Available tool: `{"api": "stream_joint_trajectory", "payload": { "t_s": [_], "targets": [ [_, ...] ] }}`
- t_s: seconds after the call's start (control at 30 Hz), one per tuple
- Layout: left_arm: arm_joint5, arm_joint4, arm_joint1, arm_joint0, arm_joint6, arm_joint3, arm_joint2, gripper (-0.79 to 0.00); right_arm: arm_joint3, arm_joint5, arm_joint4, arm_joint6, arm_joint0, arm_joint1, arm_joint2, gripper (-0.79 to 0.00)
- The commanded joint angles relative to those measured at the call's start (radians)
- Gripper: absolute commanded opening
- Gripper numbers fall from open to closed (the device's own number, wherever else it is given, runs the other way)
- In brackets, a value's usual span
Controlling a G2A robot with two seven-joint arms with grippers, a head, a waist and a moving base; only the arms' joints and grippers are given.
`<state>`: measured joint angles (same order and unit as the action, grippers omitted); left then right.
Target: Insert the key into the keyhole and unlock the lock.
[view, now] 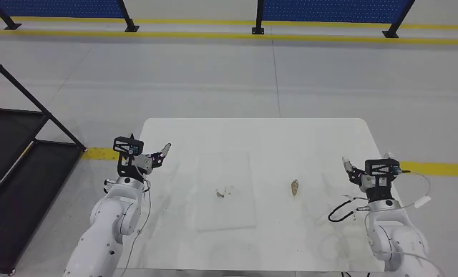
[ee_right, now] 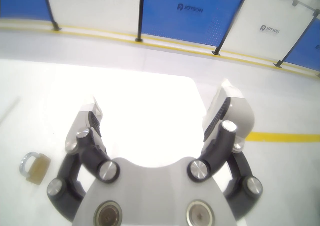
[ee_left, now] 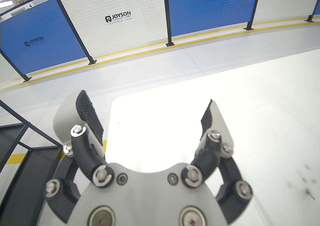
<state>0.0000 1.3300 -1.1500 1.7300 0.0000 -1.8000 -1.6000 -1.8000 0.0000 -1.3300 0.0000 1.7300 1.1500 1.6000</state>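
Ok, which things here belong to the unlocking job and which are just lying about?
Job: padlock, key, left claw, right claw, both open and empty.
Lying about: clear sheet on the table, black rack beside it, blue barriers behind.

Key (view: 222,193): too small from above to tell blade from ring, just pale specks mid-bench (view: 315,234). Faint sheet (view: 236,166) under it: edges barely show, material can't tell. Lock (view: 294,186): tiny tan blob in top view, shackle vs body n/a. In right wrist view it's soft-edged, keyhole can't be made out, can't tell if shackle is latched. Grey flecks (ee_left: 309,192) on bench in left wrist view: blurred, near pic edge, can't tell what they are. Black rack (view: 28,184) beside bench: cut off by top view's edge.
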Motion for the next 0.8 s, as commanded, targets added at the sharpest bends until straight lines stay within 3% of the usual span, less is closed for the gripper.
{"api": "stream_joint_trajectory", "payload": {
  "t_s": [0.0,0.23,0.57,0.77],
  "targets": [
    [0.000,0.000,0.000,0.000,0.000,0.000,0.000,0.000,0.000,0.000,0.000,0.000,0.000,0.000,0.000,-0.001],
    [-0.017,-0.045,-0.002,-0.009,-0.024,-0.017,0.003,0.000,0.000,0.000,0.000,0.000,0.000,0.000,0.000,0.000],
    [-0.067,-0.256,0.001,-0.096,-0.545,-0.190,-0.012,0.000,0.000,0.000,0.000,0.000,0.000,0.000,0.000,0.000],
    [-0.043,-0.340,0.001,-0.147,-0.780,-0.265,0.038,0.000,0.000,0.000,0.000,0.000,0.000,0.000,0.000,0.000]
  ]
}}
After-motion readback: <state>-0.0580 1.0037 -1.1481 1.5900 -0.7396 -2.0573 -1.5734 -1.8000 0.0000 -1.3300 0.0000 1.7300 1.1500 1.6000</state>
